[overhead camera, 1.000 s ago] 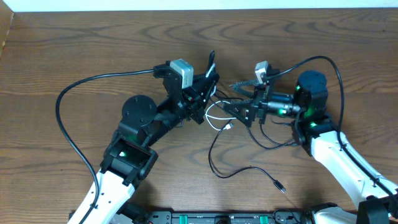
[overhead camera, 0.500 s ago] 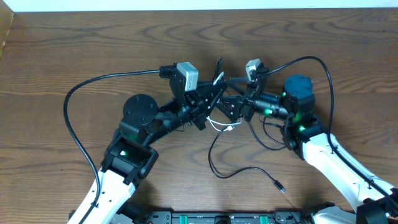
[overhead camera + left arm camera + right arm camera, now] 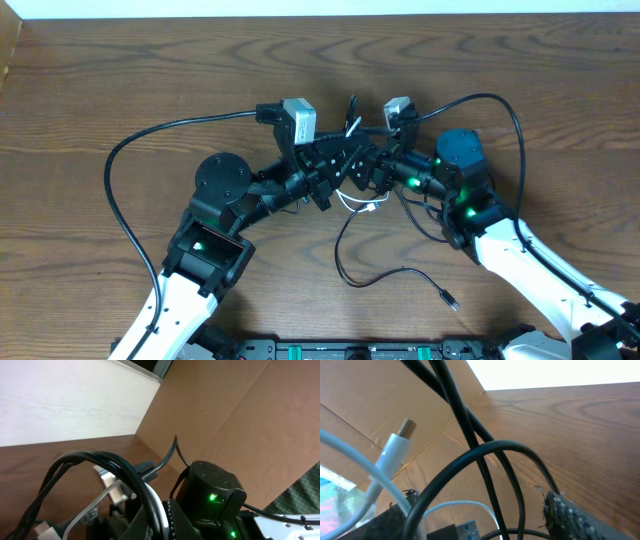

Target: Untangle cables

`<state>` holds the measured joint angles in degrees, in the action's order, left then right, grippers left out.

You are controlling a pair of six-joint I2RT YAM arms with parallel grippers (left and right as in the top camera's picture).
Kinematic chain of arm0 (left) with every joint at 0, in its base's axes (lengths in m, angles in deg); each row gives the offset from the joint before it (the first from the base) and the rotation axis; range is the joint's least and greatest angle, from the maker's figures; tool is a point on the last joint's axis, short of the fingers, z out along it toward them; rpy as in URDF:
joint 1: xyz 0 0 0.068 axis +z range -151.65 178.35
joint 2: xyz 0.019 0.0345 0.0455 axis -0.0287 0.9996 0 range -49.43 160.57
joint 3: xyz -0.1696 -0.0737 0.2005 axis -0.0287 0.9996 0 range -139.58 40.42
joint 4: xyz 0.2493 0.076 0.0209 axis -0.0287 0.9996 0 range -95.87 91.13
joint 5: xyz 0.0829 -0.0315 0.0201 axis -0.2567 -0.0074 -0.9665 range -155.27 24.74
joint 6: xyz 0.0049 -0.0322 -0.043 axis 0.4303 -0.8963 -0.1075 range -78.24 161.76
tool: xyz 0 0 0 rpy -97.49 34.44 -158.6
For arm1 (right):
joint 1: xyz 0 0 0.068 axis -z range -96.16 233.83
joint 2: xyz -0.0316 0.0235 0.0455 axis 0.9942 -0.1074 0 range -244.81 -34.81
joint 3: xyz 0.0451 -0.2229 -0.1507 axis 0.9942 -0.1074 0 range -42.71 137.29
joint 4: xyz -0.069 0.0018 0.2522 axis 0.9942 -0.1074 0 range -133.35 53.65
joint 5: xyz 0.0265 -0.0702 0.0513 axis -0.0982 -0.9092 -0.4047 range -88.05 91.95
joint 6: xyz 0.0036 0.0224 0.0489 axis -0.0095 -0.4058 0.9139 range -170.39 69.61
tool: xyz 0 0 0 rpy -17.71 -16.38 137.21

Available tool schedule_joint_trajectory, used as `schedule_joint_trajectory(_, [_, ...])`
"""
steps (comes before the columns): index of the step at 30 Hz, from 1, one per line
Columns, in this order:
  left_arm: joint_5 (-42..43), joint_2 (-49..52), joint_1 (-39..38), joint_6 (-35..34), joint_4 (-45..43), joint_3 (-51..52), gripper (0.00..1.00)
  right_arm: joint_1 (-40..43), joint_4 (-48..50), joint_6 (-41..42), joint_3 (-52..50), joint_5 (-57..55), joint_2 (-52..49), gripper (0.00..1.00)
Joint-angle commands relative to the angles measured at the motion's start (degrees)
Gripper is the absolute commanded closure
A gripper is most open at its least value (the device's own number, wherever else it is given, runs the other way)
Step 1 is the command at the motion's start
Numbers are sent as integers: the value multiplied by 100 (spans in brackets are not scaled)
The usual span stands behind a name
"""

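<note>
Table (image 3: 150, 80): dark brown wood grain. Lying on it: black cable (image 3: 345, 262), one loose loop, its plug end (image 3: 450, 298) toward the front edge; white cable (image 3: 360, 204), short curl mid-table.

A robotics lab station: a wood-grain bench (image 3: 90, 90), left arm (image 3: 195, 255) and right arm (image 3: 530, 265) mounted at six o'clock, and cardboard screens (image 3: 235, 415) around the edges.

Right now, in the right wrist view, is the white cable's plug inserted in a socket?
No, the white cable's plug stands free, its metal tip fully bare.
</note>
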<state>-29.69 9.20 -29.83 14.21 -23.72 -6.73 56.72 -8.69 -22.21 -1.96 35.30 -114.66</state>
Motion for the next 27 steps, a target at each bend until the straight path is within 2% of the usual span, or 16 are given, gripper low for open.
schedule_joint_trajectory(1, [153,-11,7,-90,-52,-76,92,-160,-4,76,28,-393,22,32])
schedule_joint_trajectory(4, [153,-11,-28,-87,-57,-76,92,-232,-22,74,28,-544,22,47])
schedule_joint_trajectory(7, [151,-11,-138,-87,-103,-76,92,-249,-24,76,28,-752,22,55])
schedule_joint_trajectory(16, [149,-11,-437,-85,-138,-76,92,-251,-26,201,28,-1488,-20,64])
schedule_joint_trajectory(17, [149,-11,-437,-83,-138,-76,92,-251,-22,201,28,-1502,-33,68])
schedule_joint_trajectory(19, [142,-11,-437,-81,-138,-76,92,-247,-26,201,28,-1502,-57,91])
schedule_joint_trajectory(20, [122,-11,-435,-74,-136,-76,92,-245,-44,203,28,-1499,-57,99])
schedule_joint_trajectory(27, [-68,-11,-417,308,-133,-76,92,-186,-341,201,28,-1445,-55,99])
